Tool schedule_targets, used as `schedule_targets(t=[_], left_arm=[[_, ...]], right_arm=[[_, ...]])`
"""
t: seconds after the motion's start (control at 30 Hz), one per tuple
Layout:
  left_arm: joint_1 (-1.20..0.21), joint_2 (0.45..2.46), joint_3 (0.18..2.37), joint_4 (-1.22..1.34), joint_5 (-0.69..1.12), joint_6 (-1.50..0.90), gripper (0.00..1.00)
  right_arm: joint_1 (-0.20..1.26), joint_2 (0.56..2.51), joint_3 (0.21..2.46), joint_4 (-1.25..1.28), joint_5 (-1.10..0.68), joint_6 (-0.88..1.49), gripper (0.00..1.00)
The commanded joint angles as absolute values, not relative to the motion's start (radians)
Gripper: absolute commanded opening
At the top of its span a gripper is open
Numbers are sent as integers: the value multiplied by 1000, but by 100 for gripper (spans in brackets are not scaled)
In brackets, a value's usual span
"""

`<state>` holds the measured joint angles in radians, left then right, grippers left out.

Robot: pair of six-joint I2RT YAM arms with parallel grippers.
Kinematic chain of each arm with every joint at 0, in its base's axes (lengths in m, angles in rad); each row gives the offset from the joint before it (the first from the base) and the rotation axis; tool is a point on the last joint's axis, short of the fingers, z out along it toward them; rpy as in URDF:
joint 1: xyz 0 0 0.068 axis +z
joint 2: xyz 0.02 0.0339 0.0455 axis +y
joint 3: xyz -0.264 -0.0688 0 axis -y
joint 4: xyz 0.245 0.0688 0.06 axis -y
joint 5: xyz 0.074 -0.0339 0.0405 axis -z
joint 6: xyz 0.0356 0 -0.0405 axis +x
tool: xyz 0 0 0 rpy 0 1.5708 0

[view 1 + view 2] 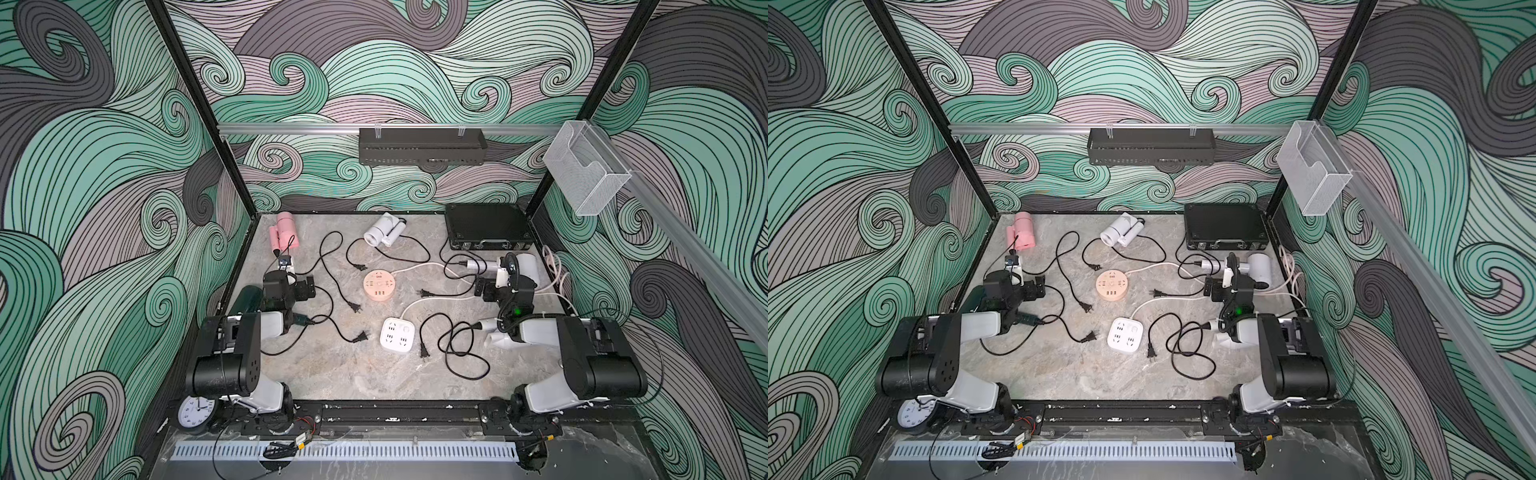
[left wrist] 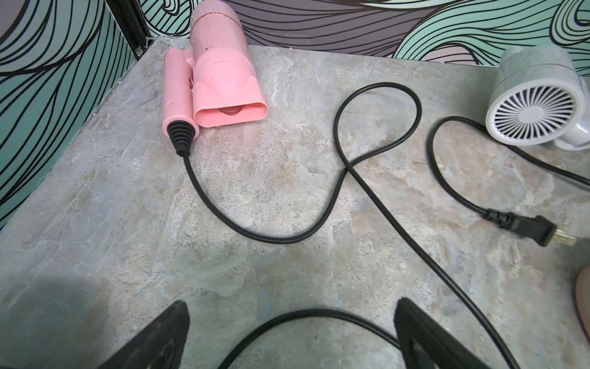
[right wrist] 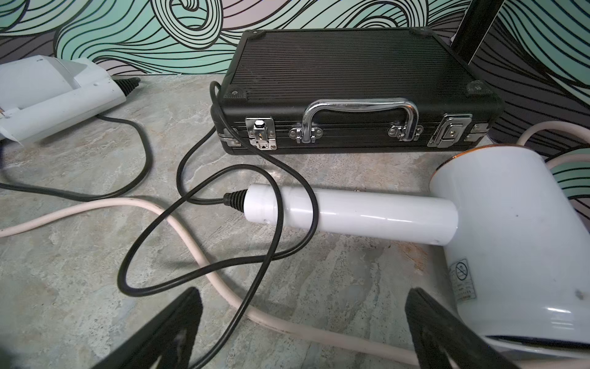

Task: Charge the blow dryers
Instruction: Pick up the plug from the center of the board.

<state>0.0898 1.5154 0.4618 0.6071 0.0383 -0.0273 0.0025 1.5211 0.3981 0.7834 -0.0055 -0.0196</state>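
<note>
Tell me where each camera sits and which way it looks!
Both top views: high at the front, looking down and back over the grey marbled table; left arm and right arm show.
Left wrist: on the left arm, facing back-left at the pink folded blow dryer; tips of the open left gripper show.
Right wrist: on the right arm, facing the black ribbed case and the white long-handled blow dryer; tips of the open right gripper show.
Shared: both wrist views catch the white folded blow dryer.

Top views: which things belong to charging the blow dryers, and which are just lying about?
Job: pink dryer, green dryer, back white dryer, right white dryer, near white dryer, round hub, square hub.
Lying about: black case, clock, wall rack, clear bin.
</note>
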Motion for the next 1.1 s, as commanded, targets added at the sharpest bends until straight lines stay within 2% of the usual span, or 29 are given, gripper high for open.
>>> schedule_targets(t=[0.0, 0.87, 0.9, 0.97, 1.07], left_arm=[[95, 1526, 493, 624, 52, -32, 99], [94, 1513, 507, 596, 16, -45, 99], [95, 1495, 551, 502, -28, -68, 99], [96, 1473, 640, 335, -97, -104, 99], [98, 1432, 709, 219, -126, -125, 99]], right_arm=[[8, 1529, 417, 802, 6, -37, 99], [9, 1519, 416, 812, 36, -23, 99], [11, 1490, 433, 765, 65, -13, 99], [10, 1392, 517, 517, 91, 0, 99], [8, 1292, 619, 331, 97, 27, 99]])
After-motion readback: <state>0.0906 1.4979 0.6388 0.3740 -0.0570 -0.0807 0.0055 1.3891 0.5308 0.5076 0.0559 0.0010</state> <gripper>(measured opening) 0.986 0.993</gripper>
